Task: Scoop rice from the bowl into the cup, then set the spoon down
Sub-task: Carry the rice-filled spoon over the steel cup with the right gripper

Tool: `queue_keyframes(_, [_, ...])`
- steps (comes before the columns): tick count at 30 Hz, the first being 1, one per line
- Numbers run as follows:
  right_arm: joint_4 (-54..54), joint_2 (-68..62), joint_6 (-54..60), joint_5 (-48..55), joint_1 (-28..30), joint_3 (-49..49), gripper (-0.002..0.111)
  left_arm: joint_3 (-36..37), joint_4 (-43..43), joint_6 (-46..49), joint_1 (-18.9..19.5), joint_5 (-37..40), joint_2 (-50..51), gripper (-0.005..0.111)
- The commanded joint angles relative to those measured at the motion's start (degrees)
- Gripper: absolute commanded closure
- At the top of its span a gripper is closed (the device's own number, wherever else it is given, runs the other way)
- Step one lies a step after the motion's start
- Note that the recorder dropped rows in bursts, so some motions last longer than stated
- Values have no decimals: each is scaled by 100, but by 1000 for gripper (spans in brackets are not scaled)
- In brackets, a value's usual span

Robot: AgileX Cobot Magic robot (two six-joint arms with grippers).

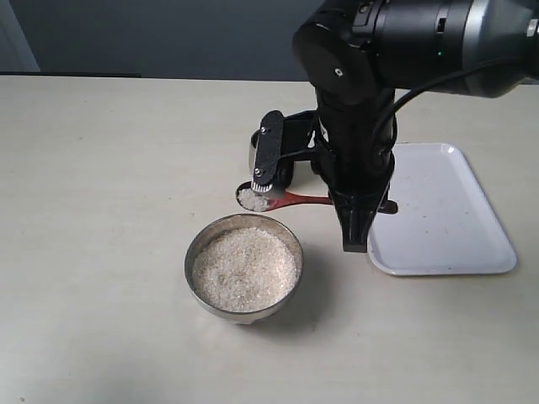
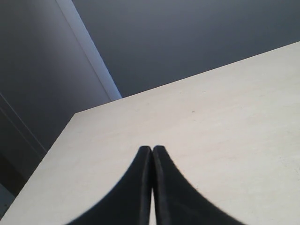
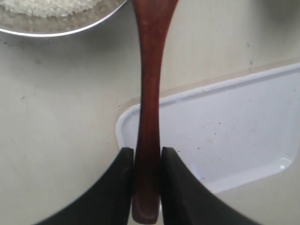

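The steel bowl (image 1: 290,244) holds white rice (image 1: 244,268) near the table's front. Just behind the bowl, a little above the table, hangs the reddish-brown spoon (image 1: 303,199), its scoop heaped with rice (image 1: 253,199). My right gripper (image 1: 358,206) is shut on the handle's far end. In the right wrist view the spoon handle (image 3: 149,93) runs out from the right gripper (image 3: 147,157) towards the bowl's rim (image 3: 56,32). The steel cup (image 1: 252,150) stands behind the scoop, mostly hidden by a black part of the arm. My left gripper (image 2: 152,149) is shut and empty over bare table.
A white tray (image 1: 446,210) lies at the right, under the spoon's handle end, and shows as the tray (image 3: 234,136) in the right wrist view. The big black right arm (image 1: 362,76) leans over the middle. A dark wall rises beyond the table's far edge.
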State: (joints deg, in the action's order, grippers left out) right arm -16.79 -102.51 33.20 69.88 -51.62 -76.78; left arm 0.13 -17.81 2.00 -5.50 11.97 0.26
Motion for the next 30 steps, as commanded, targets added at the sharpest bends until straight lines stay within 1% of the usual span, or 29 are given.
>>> queue_keyframes(1, [65, 5, 82, 8, 160, -35, 109, -13, 19, -36, -33, -40, -26, 106])
queue_keyframes(6, [29, -41, 82, -12, 357, -35, 109, -13, 19, -36, -33, -40, -26, 106])
queue_keyframes(14, [-72, -98, 174, -187, 368, -45, 109, -13, 19, -36, -33, -40, -26, 106])
queue_keyframes(21, [-17, -358, 174, -306, 384, -551, 109, -13, 19, -36, -33, -40, -26, 106])
queue_keyframes(25, [268, -439, 211, -306, 656, -874, 109, -13, 19, -36, -33, -40, -26, 106])
queue_keyframes(30, [292, -459, 211, -285, 1047, -1067, 109, -13, 19, -36, -33, -40, -26, 106])
